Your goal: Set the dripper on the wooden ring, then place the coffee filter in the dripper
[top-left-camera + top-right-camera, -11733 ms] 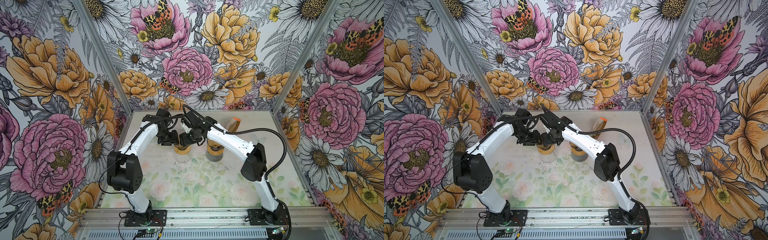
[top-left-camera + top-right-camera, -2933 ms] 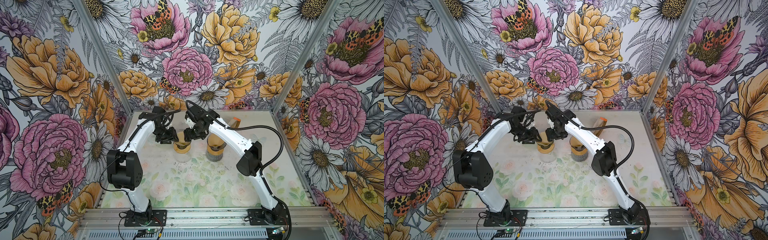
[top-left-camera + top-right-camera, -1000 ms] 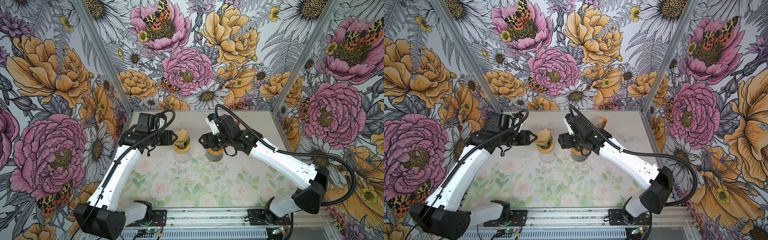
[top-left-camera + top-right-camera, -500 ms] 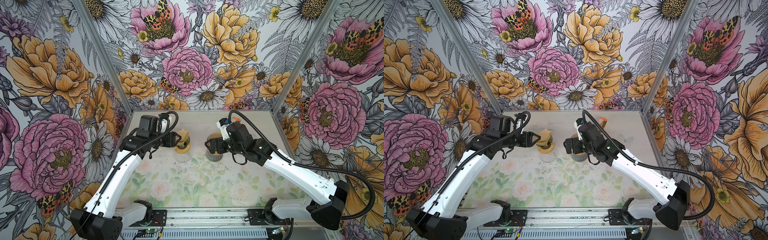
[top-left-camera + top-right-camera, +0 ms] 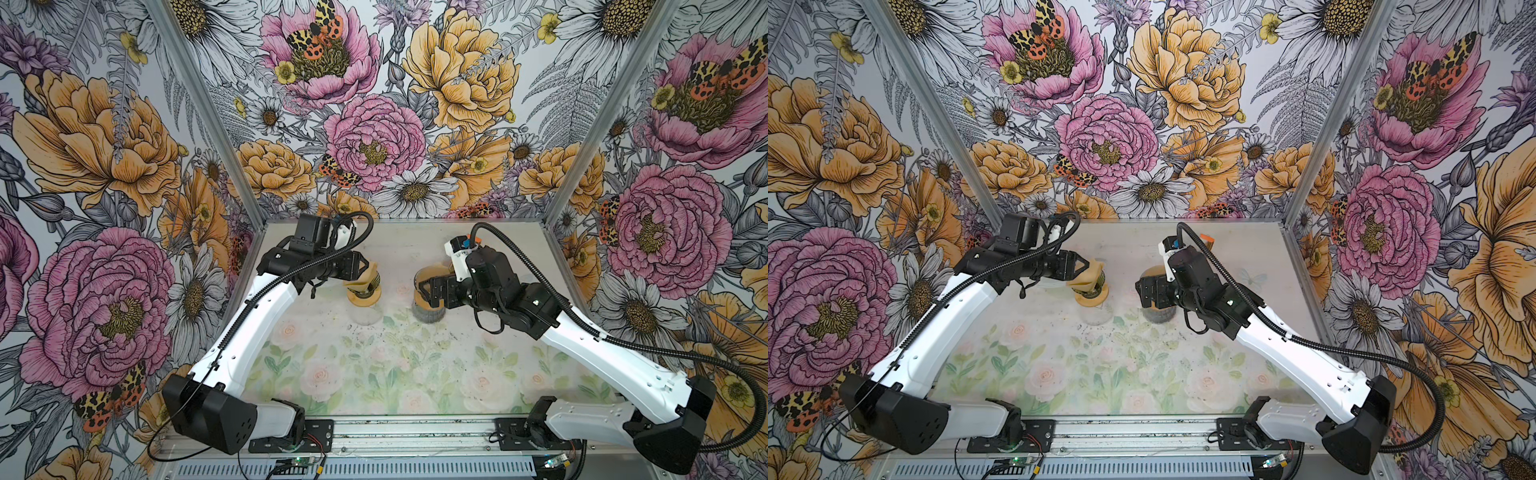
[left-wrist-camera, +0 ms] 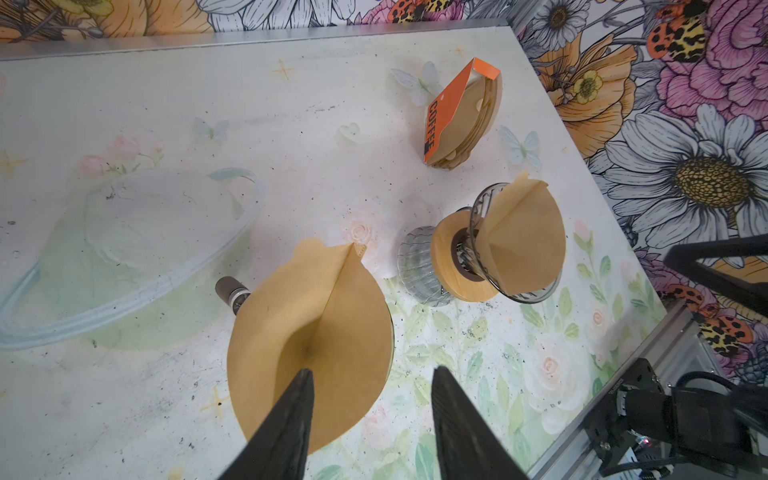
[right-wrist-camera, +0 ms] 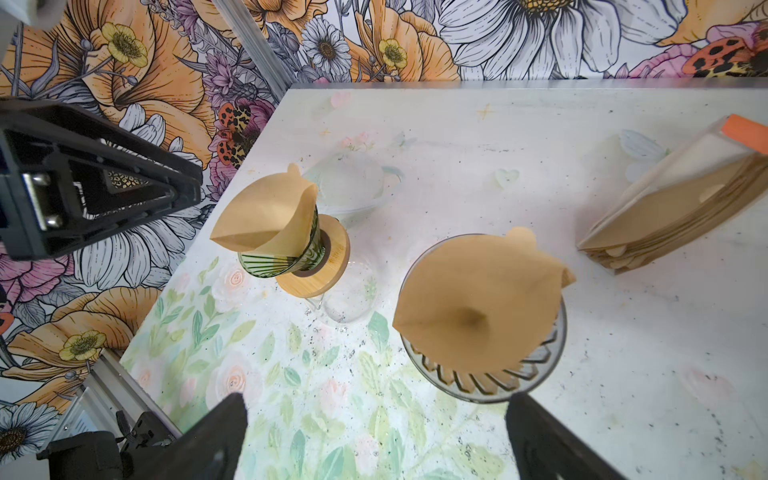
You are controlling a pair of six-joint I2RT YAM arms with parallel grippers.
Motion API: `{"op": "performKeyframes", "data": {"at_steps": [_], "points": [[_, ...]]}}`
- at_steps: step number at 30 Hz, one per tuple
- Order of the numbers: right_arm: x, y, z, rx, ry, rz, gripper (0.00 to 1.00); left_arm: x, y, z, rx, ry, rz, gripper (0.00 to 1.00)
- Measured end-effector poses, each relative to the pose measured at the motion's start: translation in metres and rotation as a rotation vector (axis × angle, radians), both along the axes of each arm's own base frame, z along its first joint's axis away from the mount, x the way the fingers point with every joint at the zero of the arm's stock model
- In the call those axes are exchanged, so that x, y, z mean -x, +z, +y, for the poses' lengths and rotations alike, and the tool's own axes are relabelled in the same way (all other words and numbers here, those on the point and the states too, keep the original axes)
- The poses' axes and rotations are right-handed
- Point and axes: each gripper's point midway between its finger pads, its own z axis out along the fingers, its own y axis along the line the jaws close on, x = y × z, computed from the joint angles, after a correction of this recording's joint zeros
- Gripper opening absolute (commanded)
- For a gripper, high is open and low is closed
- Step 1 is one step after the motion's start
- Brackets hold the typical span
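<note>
Shows release step, seemingly last: coffee filter (image 7: 266,220) seated askew in green dripper (image 7: 286,259) at part-open, empty left tool (image 6: 374,370), second filter (image 7: 478,303) in smoky dripper (image 7: 498,374) before wide, empty right tool (image 7: 378,399); calls next for turning left tool down over green dripper, to askew filter.

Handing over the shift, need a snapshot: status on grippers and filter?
Left gripper open, empty, beside green dripper. Right gripper open, empty. Filter sits in green dripper; second filter in clear dripper. Nothing blocking.

White arms (image 5: 257,332) carry black joints (image 5: 208,415), ribbed cables (image 5: 648,349) and tapered fingers (image 6: 291,415).
</note>
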Motion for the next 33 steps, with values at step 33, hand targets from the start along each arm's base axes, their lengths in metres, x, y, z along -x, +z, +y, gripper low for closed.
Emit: {"op": "performKeyframes", "data": {"at_steps": [33], "points": [[-0.012, -0.008, 0.006, -0.015, 0.023, -0.003, 0.99, -0.01, -0.05, -0.002, -0.252, -0.026, 0.147, 0.36]]}}
